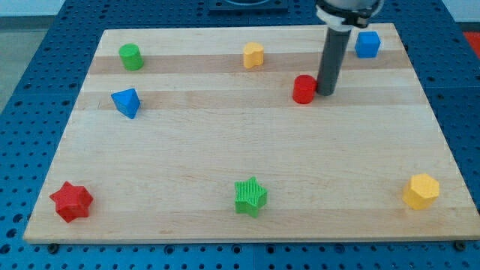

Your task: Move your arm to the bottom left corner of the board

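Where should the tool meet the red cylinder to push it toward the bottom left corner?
Against the red cylinder's upper right side. It stands upright with a round wall, so press in line with its centre or it will slip sideways. My tip is already at its right, apparently touching.

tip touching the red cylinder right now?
Cannot tell. In the camera view my tip sits right against the red cylinder on its right side, with no visible gap, but contact isn't plain.

Legible text, labels, brands, numbers, signs: none. The wooden board (247, 165), the coloured blocks and the dark rod carry no readable marking in the camera view.
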Controlling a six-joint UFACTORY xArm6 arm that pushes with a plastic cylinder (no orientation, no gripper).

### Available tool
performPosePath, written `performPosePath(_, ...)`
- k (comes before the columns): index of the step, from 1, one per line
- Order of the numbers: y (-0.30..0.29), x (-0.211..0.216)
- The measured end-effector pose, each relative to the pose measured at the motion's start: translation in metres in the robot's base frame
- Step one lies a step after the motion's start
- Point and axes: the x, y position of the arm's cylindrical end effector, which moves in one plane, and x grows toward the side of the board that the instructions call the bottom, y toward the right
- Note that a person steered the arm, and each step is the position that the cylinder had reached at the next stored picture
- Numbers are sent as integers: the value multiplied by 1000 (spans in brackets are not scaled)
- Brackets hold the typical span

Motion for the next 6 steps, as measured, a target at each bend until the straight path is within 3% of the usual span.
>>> performPosePath(3,-77,10)
performPosePath(5,-92,121)
performPosePath(6,-125,142)
